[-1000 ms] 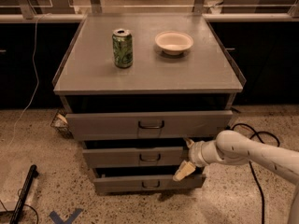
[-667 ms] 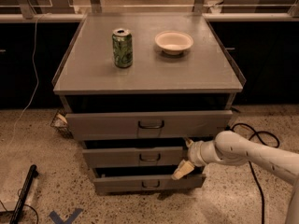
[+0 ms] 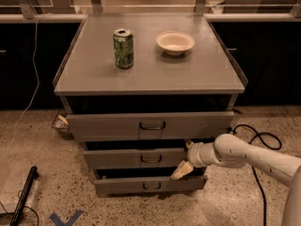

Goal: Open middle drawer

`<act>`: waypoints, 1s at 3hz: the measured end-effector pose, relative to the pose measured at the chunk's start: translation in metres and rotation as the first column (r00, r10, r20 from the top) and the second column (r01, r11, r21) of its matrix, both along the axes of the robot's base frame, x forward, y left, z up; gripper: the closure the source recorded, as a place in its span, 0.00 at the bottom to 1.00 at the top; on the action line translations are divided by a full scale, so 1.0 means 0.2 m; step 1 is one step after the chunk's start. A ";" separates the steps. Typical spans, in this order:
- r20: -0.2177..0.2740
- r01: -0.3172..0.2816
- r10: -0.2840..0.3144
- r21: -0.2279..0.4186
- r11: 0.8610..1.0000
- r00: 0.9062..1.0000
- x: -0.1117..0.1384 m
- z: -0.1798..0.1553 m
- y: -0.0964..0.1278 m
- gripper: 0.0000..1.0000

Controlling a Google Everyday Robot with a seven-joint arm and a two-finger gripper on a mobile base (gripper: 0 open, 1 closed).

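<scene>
The grey cabinet has three drawers, each standing slightly out. The middle drawer (image 3: 134, 158) has a low flat front with a small loop handle (image 3: 151, 159). It sits below the widest top drawer (image 3: 108, 126) and above the bottom drawer (image 3: 122, 186). My gripper (image 3: 186, 157) is at the right end of the middle drawer's front, reaching in from the right on a white arm (image 3: 244, 154). It is open, with one cream finger (image 3: 182, 171) below the front's edge and the other just above it. The drawer's tray is hidden under the top drawer.
On the cabinet top (image 3: 188, 74) stand a green can (image 3: 123, 48) and a white bowl (image 3: 175, 42). A black cable (image 3: 256, 135) loops on the floor at the right. At the lower left lies a black rod (image 3: 23, 194). Dark counters run behind.
</scene>
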State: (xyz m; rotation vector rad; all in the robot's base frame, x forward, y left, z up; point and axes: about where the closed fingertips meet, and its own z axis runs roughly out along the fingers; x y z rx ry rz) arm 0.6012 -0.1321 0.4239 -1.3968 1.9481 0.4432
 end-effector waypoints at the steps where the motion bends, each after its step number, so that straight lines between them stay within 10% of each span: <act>1: -0.001 0.006 -0.006 -0.005 1.000 1.000 0.00 -0.02 -0.01 0.00; 3: -0.001 0.006 -0.006 -0.005 1.000 1.000 0.00 -0.02 -0.01 0.49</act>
